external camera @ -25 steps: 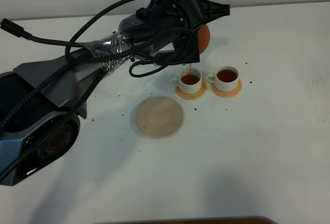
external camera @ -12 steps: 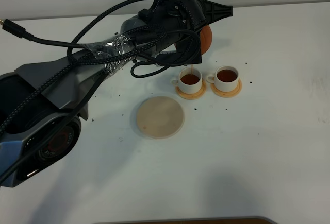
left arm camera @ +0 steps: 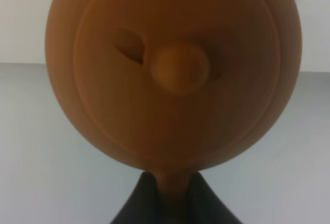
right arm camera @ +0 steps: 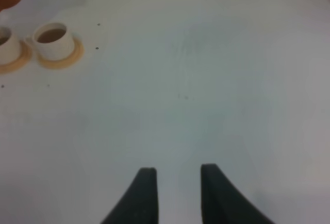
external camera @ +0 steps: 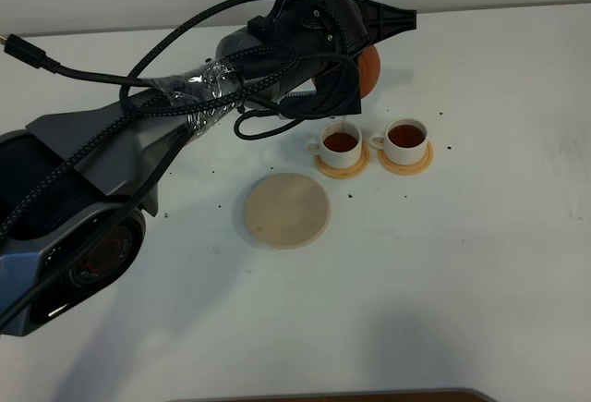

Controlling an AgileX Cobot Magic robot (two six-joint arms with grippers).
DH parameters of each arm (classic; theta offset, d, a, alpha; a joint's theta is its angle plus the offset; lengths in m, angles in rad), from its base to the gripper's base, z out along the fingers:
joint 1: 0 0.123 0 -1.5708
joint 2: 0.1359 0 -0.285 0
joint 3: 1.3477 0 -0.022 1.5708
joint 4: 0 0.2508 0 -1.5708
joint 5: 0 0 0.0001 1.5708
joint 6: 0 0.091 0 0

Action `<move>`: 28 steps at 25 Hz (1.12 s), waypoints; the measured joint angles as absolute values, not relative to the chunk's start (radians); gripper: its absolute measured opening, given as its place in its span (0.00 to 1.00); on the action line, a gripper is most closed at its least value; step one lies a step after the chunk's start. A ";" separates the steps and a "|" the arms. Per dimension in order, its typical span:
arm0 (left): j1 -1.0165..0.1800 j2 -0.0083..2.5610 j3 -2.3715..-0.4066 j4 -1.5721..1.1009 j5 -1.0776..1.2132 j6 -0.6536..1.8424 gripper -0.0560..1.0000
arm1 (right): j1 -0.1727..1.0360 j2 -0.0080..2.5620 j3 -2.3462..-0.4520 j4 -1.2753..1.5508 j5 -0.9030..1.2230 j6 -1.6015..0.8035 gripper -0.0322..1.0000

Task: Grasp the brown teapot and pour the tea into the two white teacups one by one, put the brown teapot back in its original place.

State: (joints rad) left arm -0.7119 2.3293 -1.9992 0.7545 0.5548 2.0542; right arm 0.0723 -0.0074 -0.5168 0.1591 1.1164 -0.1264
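Brown teapot (external camera: 368,67) hangs in the air over the far half of the white desk (external camera: 480,263), mostly hidden under the left arm (external camera: 185,115), which reaches in from the desk's left edge. That arm holds the pot high, probably so the spout can tip down over a cup. The spout itself is hidden, so I cannot tell whether tea is running.

The left fingers (left arm camera: 135,208) are closed on the loop handle. In the left wrist view the lid and its knob (left arm camera: 180,69) face the camera. A hold on the handle lets the wrist tilt the pot.

The right fingers (right arm camera: 143,198) stand somewhat apart with nothing between them, high over bare desk, well apart from the cups and so out of the way.

The wooden disc (external camera: 287,210) lies bare near the middle of the desk, closer to the front edge than the cups. It is free for the pot to go back on.

The two cups sit side by side, one (external camera: 340,139) just in front of the pot and the other (external camera: 406,136) just beside it toward the right edge. Each rests on an orange coaster (external camera: 411,166), likely there to catch drips. Both hold dark tea, so pouring looks nearly done.
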 joint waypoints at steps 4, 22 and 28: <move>-0.712 2.329 -1.999 0.754 0.555 2.054 0.19 | 0.072 -0.007 -0.517 0.159 1.116 -0.126 0.26; -0.723 2.329 -1.999 0.755 0.569 2.055 0.19 | 0.072 -0.007 -0.517 0.159 1.116 -0.126 0.26; -0.736 2.329 -1.999 0.783 0.579 2.055 0.19 | 0.072 -0.007 -0.517 0.159 1.116 -0.126 0.26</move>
